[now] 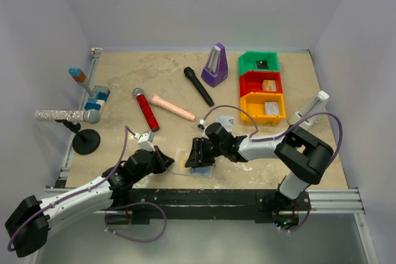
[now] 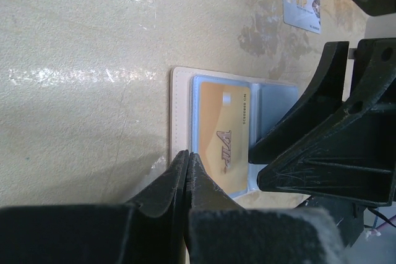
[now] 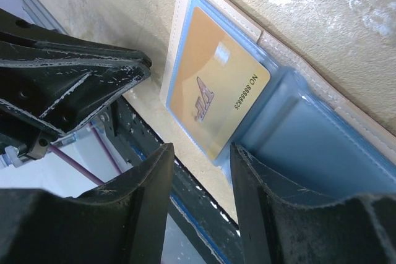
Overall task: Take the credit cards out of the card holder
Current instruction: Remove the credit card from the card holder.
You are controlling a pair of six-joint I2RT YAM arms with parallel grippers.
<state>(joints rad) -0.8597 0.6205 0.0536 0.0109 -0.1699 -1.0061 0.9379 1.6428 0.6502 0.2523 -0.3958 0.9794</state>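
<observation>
At near edge of table, between arms: holder lies open, orange card tucked in one blue pocket. Left claw pressed together, tips on holder's tan rim. Right claw spread, nothing held, hanging just over card's corner. Risk: jaws nip pocket film with card, whole holder drags; rim slips free, holder slides off edge. Claws close, could knock. Loose cards lie further back; bins well clear.
</observation>
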